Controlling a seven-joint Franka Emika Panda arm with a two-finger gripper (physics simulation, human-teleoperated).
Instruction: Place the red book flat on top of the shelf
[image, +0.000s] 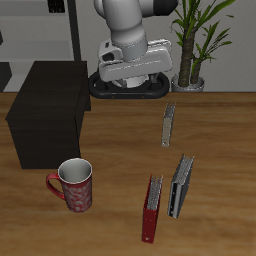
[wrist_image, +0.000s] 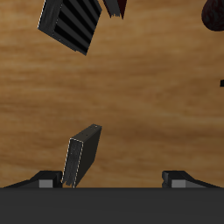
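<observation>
Exterior view: arm folded high at back, red book (image: 152, 209) upright near front edge.

High front view; downward wrist view.

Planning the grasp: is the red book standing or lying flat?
Standing on edge: the red book shows its page edges upward, near the table's front edge.

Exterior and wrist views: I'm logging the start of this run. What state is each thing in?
red book: upright on the table, ungrasped
shelf: top bare
mug: upright
dark grey-black book: upright
thin grey book: upright
gripper: holds nothing; open or shut unclear
</observation>
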